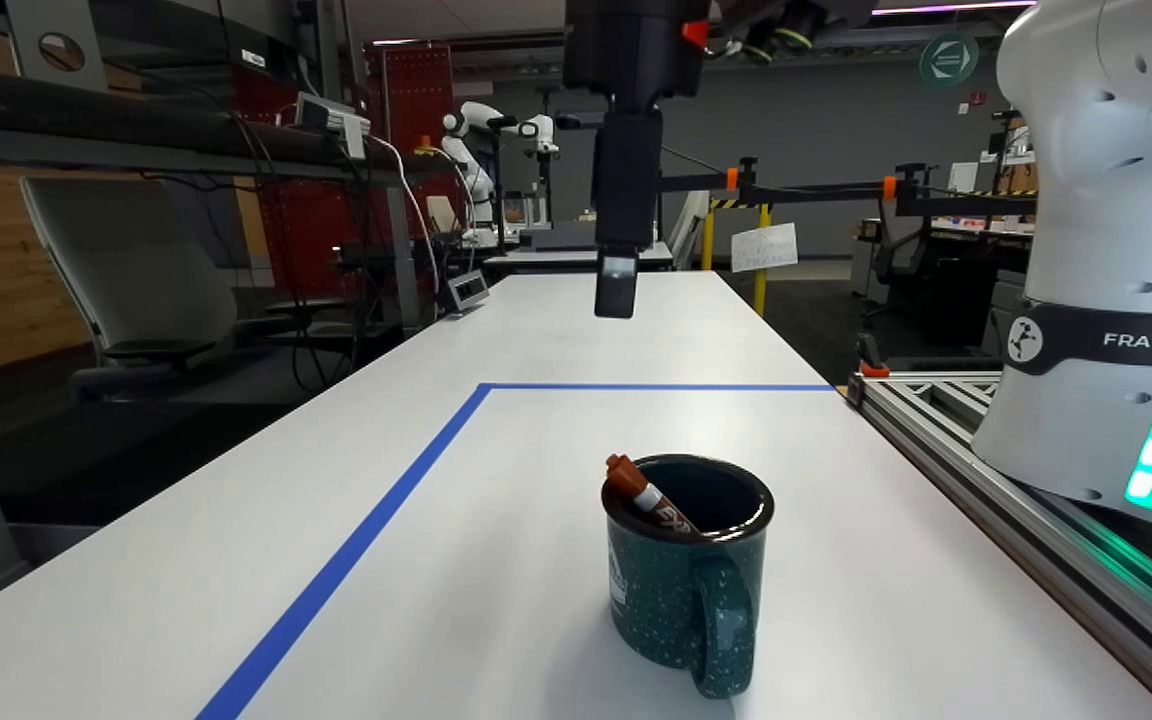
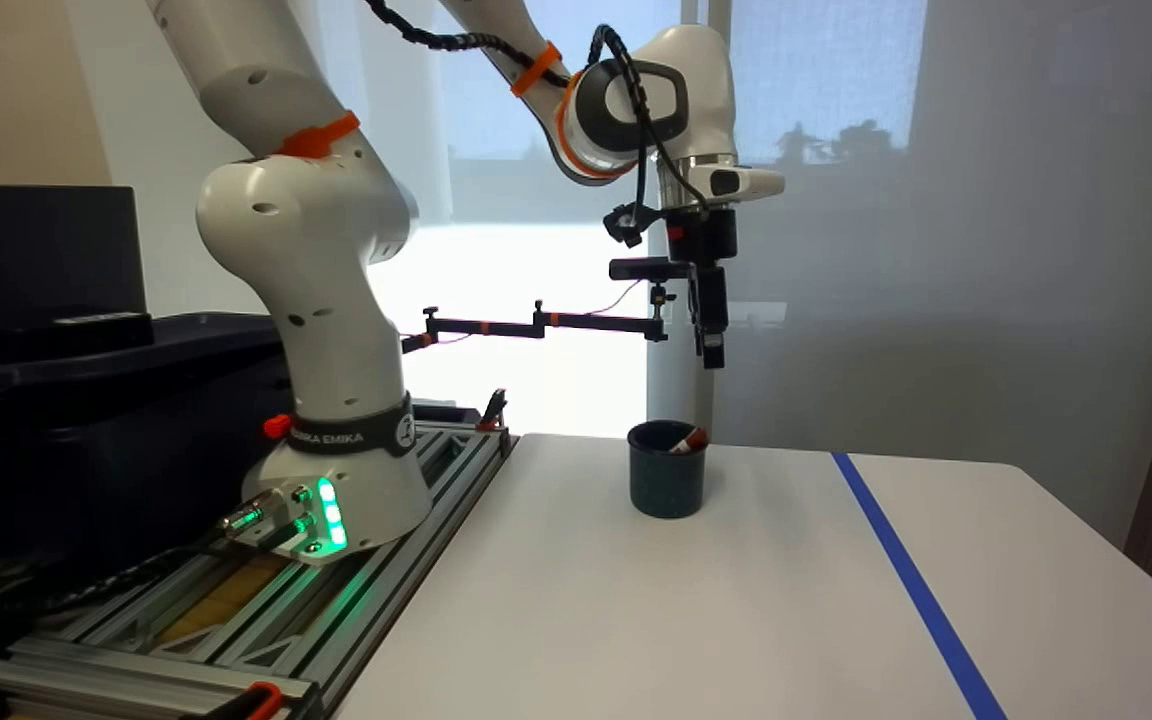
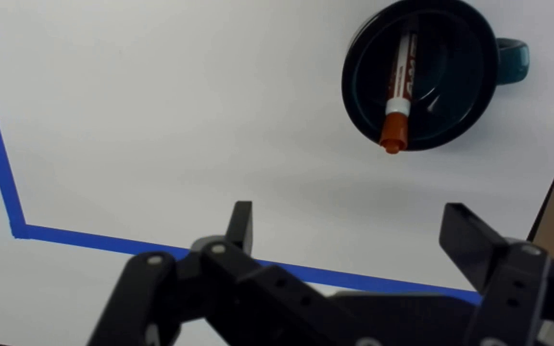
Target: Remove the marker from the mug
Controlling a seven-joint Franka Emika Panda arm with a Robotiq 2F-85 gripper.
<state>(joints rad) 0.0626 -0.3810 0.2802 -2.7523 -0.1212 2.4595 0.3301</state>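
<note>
White table bears the mug, the marker leaning inside. Higher than the mug, my gripper has jaws apart. I judge the marker light, stiff, best pinched by its cap.

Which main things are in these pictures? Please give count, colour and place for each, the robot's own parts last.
marker: one, red-orange and white, leaning inside the mug
mug: one, dark green, on the table
table: one, white, beneath the mug
tape strips: two, blue, on the table
chairs: at least two, greyish, background
laptop: one, black, left in an exterior view
far robot: one, white, background
robot arm: one, white, beside the table
tool: one, black, open, above the table
</note>
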